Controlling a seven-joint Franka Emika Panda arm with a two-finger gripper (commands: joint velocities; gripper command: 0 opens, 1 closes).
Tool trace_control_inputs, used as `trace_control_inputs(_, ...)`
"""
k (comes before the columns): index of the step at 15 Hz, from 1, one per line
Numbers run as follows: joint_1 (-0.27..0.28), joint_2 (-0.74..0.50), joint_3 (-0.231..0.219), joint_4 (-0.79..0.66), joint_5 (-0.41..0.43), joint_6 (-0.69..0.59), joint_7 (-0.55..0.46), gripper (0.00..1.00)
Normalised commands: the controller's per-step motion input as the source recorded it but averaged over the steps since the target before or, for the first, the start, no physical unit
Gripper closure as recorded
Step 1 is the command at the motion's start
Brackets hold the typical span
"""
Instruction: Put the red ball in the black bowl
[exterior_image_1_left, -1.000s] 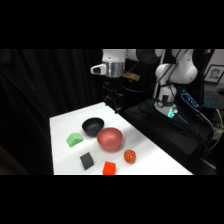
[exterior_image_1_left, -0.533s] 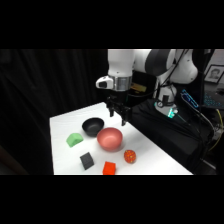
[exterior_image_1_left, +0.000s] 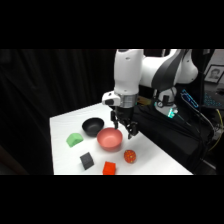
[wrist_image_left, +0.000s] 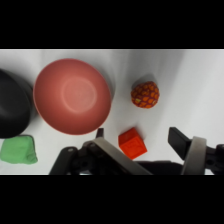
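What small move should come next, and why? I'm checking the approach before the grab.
Probably shift the claw sideways until it is over the red ball, then lower it. It hangs empty above the red bowl, with the ball lying apart on the white table, and the black bowl has nothing in it.

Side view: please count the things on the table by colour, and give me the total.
Red or red-orange: 3, the red ball, the red bowl, the angular block
Black: 2, the black bowl, the small cube
Green: 1, the green piece
Total: 6
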Motion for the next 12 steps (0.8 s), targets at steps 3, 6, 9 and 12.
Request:
trace_control_inputs(3,0.067,0.18,0.057,0.05,0.129,0.21,-0.02,0.0)
trace_control_inputs(6,0.069,0.17,0.048,0.03,0.108,0.22,0.02,0.0)
trace_control_inputs(9,0.06,0.18,0.019,0.03,0.063,0.21,0.07,0.0)
trace_control_inputs(12,0.052,0.19,0.001,0.03,0.049,0.22,0.08,0.0)
